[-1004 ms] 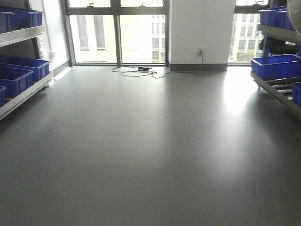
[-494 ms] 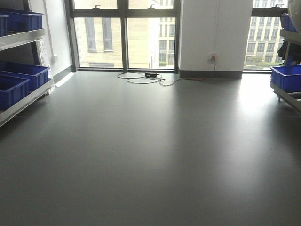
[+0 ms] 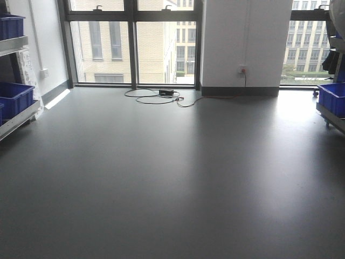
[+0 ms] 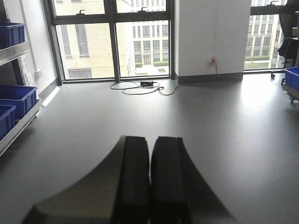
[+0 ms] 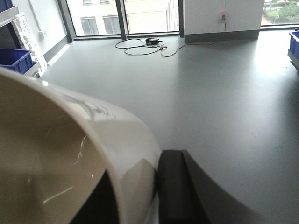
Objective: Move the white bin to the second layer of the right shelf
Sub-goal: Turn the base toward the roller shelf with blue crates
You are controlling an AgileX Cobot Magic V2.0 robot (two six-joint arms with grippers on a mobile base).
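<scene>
White bin [image 5: 70,154] fills the near left of the right wrist view, its cream wall clamped in the right tool [image 5: 133,182]. One dark finger [image 5: 175,186] lies outside the wall; the other seems to sit inside, though that side is in shadow. The left tool [image 4: 150,142] holds nothing, its two black pads pressed together. Beyond both stretches grey floor [image 3: 172,178]. Blue crates [image 3: 13,97] sit on a rack at the left, and another blue crate [image 3: 333,97] sits on the right shelf [image 3: 330,117], well apart from the bin. Farthest off, a cable [image 3: 151,97] lies coiled below the windows [image 3: 161,48].
</scene>
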